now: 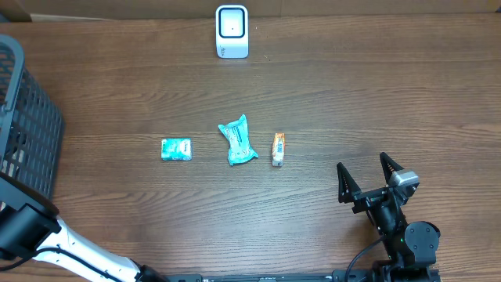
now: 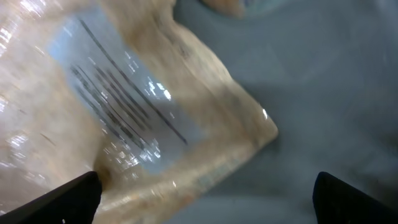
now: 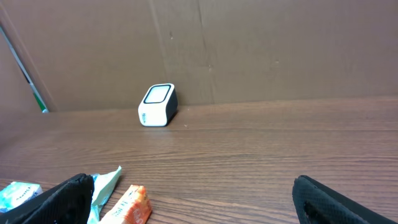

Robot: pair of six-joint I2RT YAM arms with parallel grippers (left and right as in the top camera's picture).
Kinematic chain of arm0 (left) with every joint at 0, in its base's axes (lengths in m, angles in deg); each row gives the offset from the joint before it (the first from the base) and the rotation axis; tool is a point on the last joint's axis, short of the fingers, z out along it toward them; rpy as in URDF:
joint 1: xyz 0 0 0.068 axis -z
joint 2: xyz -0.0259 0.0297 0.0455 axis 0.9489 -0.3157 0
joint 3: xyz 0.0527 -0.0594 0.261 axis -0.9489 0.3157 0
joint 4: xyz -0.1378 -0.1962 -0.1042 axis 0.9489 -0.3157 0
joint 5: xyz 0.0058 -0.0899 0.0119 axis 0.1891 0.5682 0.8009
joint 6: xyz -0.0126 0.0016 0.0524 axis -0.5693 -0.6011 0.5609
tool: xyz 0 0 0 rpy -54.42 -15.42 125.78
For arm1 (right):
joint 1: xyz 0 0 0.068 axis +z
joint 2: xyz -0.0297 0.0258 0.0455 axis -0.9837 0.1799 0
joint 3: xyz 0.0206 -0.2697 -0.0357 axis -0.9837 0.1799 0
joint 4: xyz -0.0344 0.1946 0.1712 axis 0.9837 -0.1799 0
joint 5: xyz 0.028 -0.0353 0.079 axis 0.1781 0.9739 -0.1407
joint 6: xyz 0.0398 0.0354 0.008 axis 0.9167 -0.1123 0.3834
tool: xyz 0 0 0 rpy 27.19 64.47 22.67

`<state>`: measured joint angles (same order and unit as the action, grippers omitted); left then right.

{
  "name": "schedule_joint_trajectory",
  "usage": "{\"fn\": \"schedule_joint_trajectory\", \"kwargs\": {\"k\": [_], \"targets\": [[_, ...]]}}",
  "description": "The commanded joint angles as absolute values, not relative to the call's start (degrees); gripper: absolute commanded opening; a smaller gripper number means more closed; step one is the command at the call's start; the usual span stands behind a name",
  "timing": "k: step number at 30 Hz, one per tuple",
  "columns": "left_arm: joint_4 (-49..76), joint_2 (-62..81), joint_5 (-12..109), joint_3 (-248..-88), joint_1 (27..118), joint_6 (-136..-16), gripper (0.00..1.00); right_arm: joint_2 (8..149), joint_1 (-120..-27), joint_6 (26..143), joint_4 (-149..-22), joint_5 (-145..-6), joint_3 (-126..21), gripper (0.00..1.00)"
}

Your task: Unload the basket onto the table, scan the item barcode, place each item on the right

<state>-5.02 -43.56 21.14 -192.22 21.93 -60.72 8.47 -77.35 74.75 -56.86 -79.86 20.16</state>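
Note:
The left wrist view is blurred. It shows a tan, glossy package (image 2: 124, 124) with a pale label of dark barcode-like lines, lying over a grey surface. My left gripper (image 2: 205, 199) is open, its fingers wide apart at the frame's lower corners; the package's lower edge runs by the left finger (image 2: 68, 199). The white barcode scanner (image 1: 232, 31) stands at the table's back edge. My right gripper (image 1: 376, 178) is open and empty at the front right. Its wrist view shows the scanner (image 3: 157, 104) far ahead.
A teal packet (image 1: 176, 149), a crumpled teal pouch (image 1: 237, 141) and an orange bar (image 1: 278, 148) lie in a row mid-table. A dark mesh basket (image 1: 23, 117) stands at the left edge. My left arm's link (image 1: 31, 235) crosses the front left corner.

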Motion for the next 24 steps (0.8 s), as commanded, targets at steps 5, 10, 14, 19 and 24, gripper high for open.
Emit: {"fn": "schedule_joint_trajectory", "kwargs": {"k": [5, 10, 14, 19, 24], "targets": [[-0.51, -44.17, 11.08, -192.06, 22.12, -60.59, 0.99, 8.01, -77.46, 74.86, -56.51, -79.71, 20.75, 1.0], [3.14, -45.68, 11.41, -191.23, 22.15, -59.12, 1.0, 8.01, -77.46, 74.86, -56.51, -79.71, 20.75, 1.0], [3.79, -48.15, 12.81, -191.23, 22.12, -58.07, 1.0, 8.01, -77.46, 74.86, -56.51, -79.71, 20.75, 1.0], [2.28, -51.86, 12.83, -191.23, 22.12, -57.83, 1.0, 8.01, -77.46, 74.86, -56.51, -79.71, 20.75, 1.0], [2.11, -52.34, 12.85, -191.28, 22.12, -57.88, 0.86, 8.01, -77.46, 74.86, -56.51, -79.71, 20.75, 1.0]]}}
